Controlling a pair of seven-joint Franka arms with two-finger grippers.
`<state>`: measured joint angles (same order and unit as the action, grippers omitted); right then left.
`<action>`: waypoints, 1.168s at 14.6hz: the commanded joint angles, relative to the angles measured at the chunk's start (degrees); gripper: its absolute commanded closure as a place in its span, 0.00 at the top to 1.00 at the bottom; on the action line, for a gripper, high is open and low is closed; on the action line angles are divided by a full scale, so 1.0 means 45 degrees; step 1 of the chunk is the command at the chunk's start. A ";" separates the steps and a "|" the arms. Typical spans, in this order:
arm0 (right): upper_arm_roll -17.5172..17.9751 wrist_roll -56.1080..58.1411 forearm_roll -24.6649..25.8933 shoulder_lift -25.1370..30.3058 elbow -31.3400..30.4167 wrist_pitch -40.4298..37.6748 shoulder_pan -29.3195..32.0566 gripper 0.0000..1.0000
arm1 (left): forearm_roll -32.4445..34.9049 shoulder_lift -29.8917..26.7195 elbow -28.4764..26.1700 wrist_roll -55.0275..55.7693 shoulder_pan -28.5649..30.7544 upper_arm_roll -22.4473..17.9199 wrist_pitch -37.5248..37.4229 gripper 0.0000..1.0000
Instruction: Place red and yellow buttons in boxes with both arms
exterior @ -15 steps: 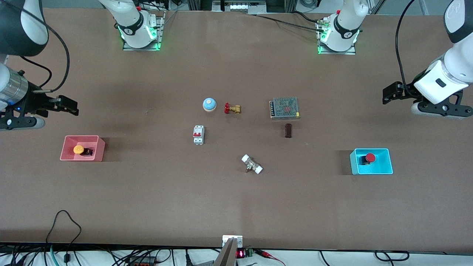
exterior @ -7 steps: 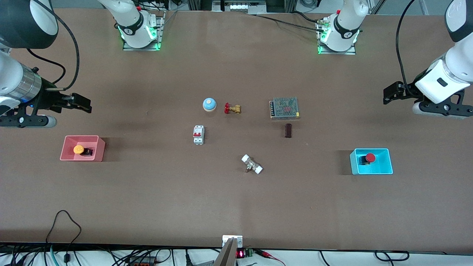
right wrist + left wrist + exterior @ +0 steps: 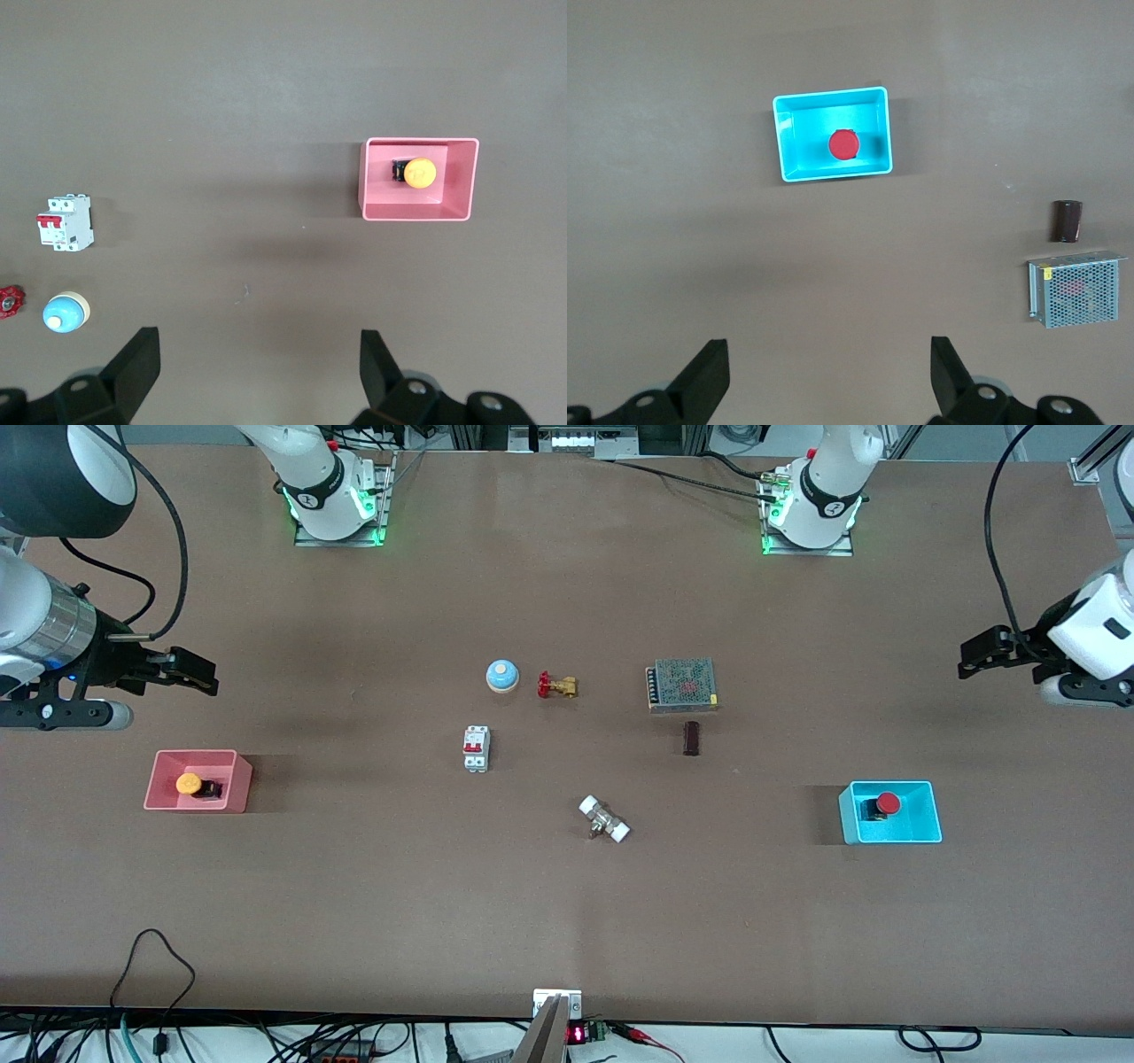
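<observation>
The yellow button (image 3: 189,784) lies in the pink-red box (image 3: 221,806) near the right arm's end of the table. The red button (image 3: 888,803) lies in the cyan box (image 3: 895,834) near the left arm's end. My right gripper (image 3: 190,670) is open and empty over bare table, apart from the pink-red box. My left gripper (image 3: 974,660) is open and empty over bare table, apart from the cyan box. The left wrist view shows the red button (image 3: 843,144) in the cyan box (image 3: 784,133) and the left gripper (image 3: 830,372). The right wrist view shows the yellow button (image 3: 420,172) in the pink-red box (image 3: 416,211) and the right gripper (image 3: 259,363).
Mid-table stand a blue bell (image 3: 502,676), a brass valve with a red handle (image 3: 556,685), a white circuit breaker (image 3: 476,747), a metal mesh power supply (image 3: 681,684), a dark cylinder (image 3: 691,738) and a white-ended fitting (image 3: 604,819).
The left gripper has drawn away toward its end of the table. The right gripper shifted toward the table's middle, then held still. Both buttons stay in their boxes.
</observation>
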<state>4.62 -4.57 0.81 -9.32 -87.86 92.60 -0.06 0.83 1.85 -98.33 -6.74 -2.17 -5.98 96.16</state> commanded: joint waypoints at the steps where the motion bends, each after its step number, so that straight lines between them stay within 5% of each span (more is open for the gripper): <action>1: -0.0127 -0.0175 -0.0101 -0.0136 0.0365 -0.0324 -0.0103 1.00 | 0.0227 0.0194 0.0308 -0.0066 -0.0025 0.0214 -0.0080 1.00; 9: -0.0127 -0.0233 -0.0120 -0.0136 0.0326 -0.0304 -0.0025 1.00 | 0.0227 -0.0059 0.0172 0.0442 -0.0142 0.0390 0.0036 1.00; 13: -0.0127 -0.0195 -0.0120 -0.0136 0.0326 -0.0304 -0.0006 1.00 | 0.0227 -0.1055 -0.1057 0.0423 -0.0122 0.0683 0.1033 1.00; 17: -0.0127 -0.0214 -0.0120 -0.0155 0.0365 -0.0304 0.0034 1.00 | 0.0168 -0.1037 -0.0805 0.0442 -0.0084 0.0683 0.0271 1.00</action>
<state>4.18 -4.75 0.81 -9.40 -87.85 92.53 0.02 0.83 -1.30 -100.71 -5.43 -2.43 -2.93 97.96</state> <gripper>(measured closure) 0.000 0.000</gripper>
